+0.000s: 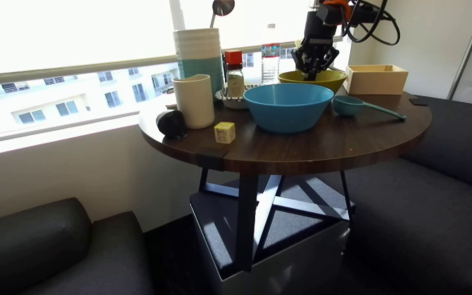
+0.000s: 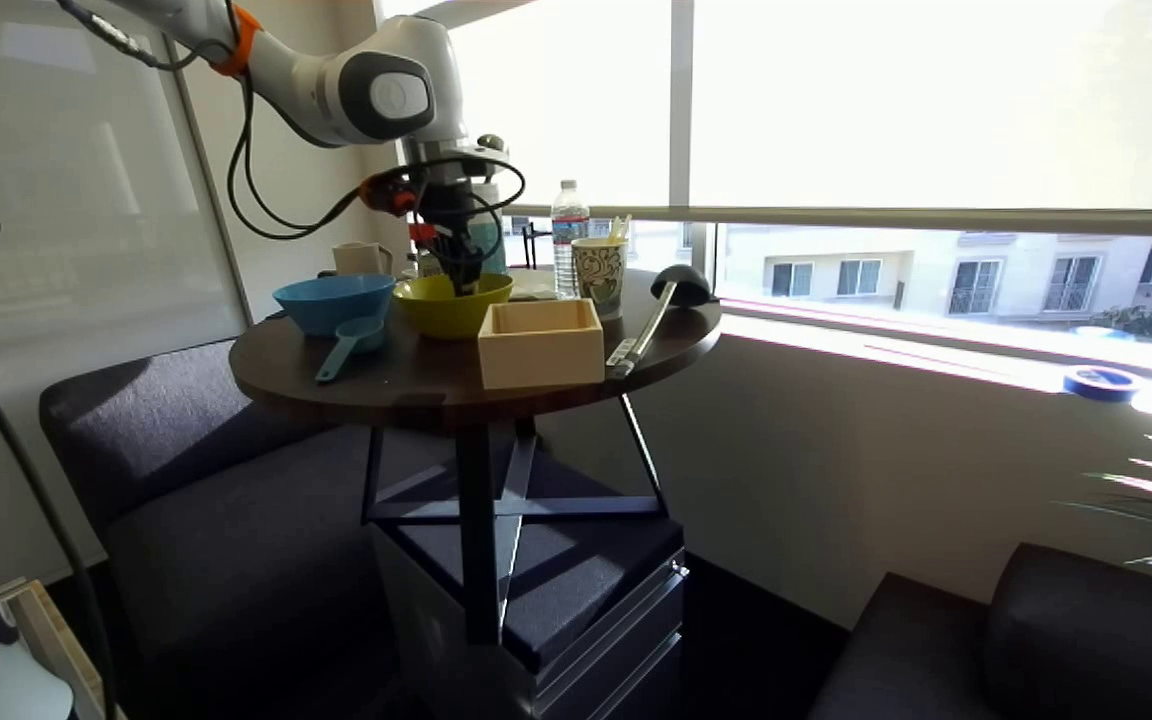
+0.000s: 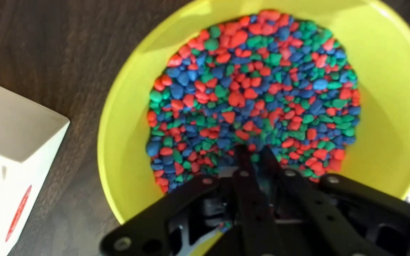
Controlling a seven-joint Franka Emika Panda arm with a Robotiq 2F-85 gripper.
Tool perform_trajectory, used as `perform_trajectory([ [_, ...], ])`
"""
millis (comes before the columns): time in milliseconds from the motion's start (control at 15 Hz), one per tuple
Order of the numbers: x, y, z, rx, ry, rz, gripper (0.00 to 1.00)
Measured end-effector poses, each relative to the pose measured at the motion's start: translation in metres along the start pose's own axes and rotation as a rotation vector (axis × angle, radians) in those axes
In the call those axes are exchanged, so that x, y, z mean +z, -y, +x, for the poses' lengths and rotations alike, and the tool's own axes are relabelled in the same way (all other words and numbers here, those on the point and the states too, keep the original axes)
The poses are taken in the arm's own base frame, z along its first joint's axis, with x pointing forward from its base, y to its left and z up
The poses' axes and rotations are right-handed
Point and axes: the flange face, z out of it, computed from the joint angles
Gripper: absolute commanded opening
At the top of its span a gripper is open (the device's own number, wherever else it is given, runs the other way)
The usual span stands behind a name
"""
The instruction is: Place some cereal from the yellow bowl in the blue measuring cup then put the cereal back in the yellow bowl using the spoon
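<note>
The black hand [image 3: 255,153] is inside the round yellow bowl [image 3: 129,138], presumably to pinch pebbly red, green and blue pieces [image 3: 251,101]; fingertips [image 3: 243,160] nearly together, whether gripping I cannot tell. The small teal-blue measuring cup [image 1: 348,107] rests nearby, probably for receiving them.

Yellow bowl [image 3: 130,142]: round, bright, upright on the dark brown surface [image 1: 367,139]; inner wall bare above the contents. Cereal [image 3: 247,85]: small, rounded, pebble-like pieces, red, green and blue intermixed, lying loose across the visible bottom of the bowl. Blue measuring cup [image 1: 346,108]: small, teal, round, with a long handle; mouth up, tilted toward its handle, near the yellow bowl. Handle points away from bowl. Cup interior not legible.
</note>
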Motion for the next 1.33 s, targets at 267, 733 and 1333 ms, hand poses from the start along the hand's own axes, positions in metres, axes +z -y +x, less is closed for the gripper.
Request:
perform_trajectory([
  [267,-0.018,-0.001,-0.005,0.003,0.0,0.007,0.01],
  [733,-0.071,-0.001,-0.033,-0.007,0.026,0.005,0.01],
  [1333,-0.067,0.006,-0.09,-0.095,0.093,-0.01,0.01],
])
